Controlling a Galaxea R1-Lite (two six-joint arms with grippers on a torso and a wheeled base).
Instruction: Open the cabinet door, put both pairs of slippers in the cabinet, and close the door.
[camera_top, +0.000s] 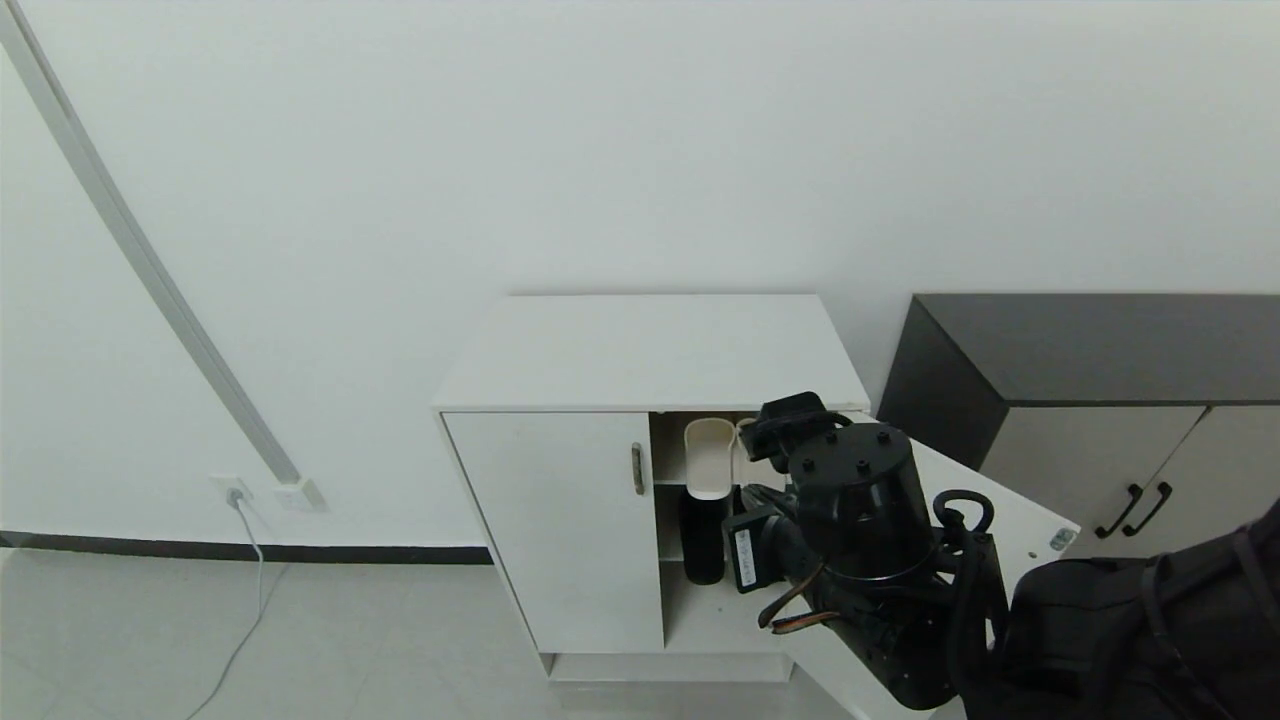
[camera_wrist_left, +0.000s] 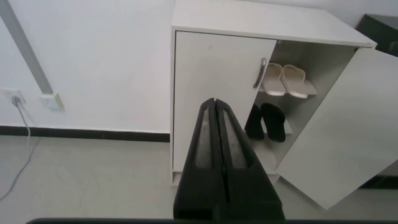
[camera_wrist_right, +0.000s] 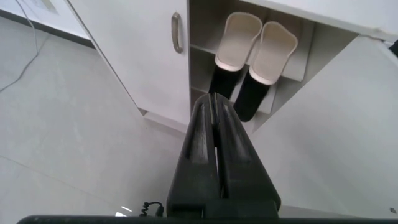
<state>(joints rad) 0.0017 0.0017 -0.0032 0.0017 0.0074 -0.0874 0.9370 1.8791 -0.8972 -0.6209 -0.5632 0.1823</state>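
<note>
**Head view.** White cabinet (camera_top: 640, 350) against the wall. Its left door (camera_top: 555, 520) is shut, with the handle (camera_top: 637, 468) at its inner edge. The right door (camera_top: 1000, 510) is swung out towards the robot, on the robot's right of the opening. Cream slippers (camera_top: 708, 455) are on the upper shelf and black slippers (camera_top: 703, 545) on the shelf below, toes up, both pairs inside. The right arm (camera_top: 860, 520) hangs in front of the opening, between the shelves and the swung door and close to the door's inner face.

**Left wrist view.** Left gripper (camera_wrist_left: 214, 106): fingers pressed together, nothing held. It is aimed at the shut left door, well back from the cabinet. Cream slippers (camera_wrist_left: 287, 81) sit above black slippers (camera_wrist_left: 267, 121), past the handle (camera_wrist_left: 259, 73). The open door (camera_wrist_left: 339, 130) is on the far side of the opening from this gripper.

**Right wrist view.** Right gripper (camera_wrist_right: 214, 99): fingers closed flat against each other, empty, pointing towards the opening, still well back from the black slippers (camera_wrist_right: 239, 93). The cream slippers (camera_wrist_right: 255, 46) lean on the shelf above. The door panel (camera_wrist_right: 323, 124) stands beside the gripper, long edge upright.

**Judgement.** Loading looks done, so only the closing is left. The right arm is plainly the nearer one. The panel lies to its outer side, so the arm must move around the door's edge and get behind the panel's outer face before pushing it leftward and inward. Risk: the door swinging onto the arm.
</note>
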